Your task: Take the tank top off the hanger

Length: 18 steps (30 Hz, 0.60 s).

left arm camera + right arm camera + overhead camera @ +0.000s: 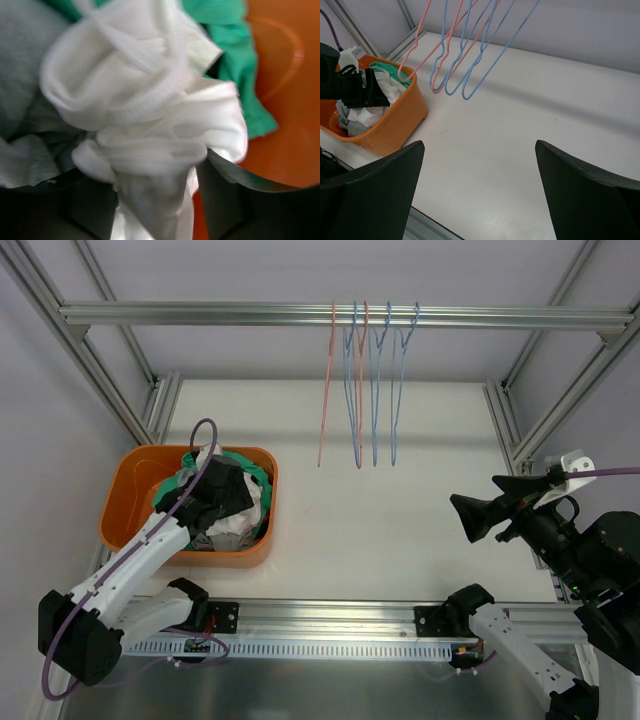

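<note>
Left tool [150, 196]: I read it as half open and still opening at the white tank top [150, 110], with a bunched fold between its fingers. The tank top sits inside the orange bin [118, 525] at the near left of the table [400, 530], against green cloth [235, 70]. Right tool [480, 147]: fingers wide apart, holding nothing, over the near right. The hangers [360, 390] hang from the far rail [200, 313].

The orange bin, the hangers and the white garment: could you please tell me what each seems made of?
Orange bin: probably moulded plastic, smooth with a slight sheen.
Hangers: thin wire, seemingly coated pink or blue.
White garment: soft ribbed knit, likely cotton; it bunches and folds.
</note>
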{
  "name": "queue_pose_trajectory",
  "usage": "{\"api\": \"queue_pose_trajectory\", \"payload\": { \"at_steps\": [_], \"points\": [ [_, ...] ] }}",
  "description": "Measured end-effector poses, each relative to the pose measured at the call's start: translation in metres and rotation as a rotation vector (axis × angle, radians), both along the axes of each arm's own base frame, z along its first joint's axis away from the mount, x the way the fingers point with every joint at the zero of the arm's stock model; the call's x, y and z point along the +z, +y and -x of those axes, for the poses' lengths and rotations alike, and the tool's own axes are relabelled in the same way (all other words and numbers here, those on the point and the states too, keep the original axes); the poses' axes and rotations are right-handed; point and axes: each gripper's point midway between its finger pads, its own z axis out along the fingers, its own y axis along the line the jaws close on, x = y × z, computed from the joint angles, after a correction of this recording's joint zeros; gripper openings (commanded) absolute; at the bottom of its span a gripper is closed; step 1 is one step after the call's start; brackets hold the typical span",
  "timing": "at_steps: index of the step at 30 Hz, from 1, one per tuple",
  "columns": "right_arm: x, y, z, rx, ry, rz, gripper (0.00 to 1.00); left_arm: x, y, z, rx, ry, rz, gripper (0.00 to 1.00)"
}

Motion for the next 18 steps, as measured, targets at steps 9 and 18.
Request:
{"api": "queue_pose_trajectory", "payload": {
  "at_steps": [9, 18],
  "points": [
    [-0.001, -0.002, -0.001, -0.011, -0.001, 0.006, 1.00, 0.100, 0.001, -0.002, -0.074, -0.187, 0.030, 0.99],
    [-0.032, -0.036, -0.024, -0.238, 0.120, 0.123, 1.00, 0.177, 0.053, -0.014, 0.038, -0.313, -0.040, 0.99]
  ]
}}
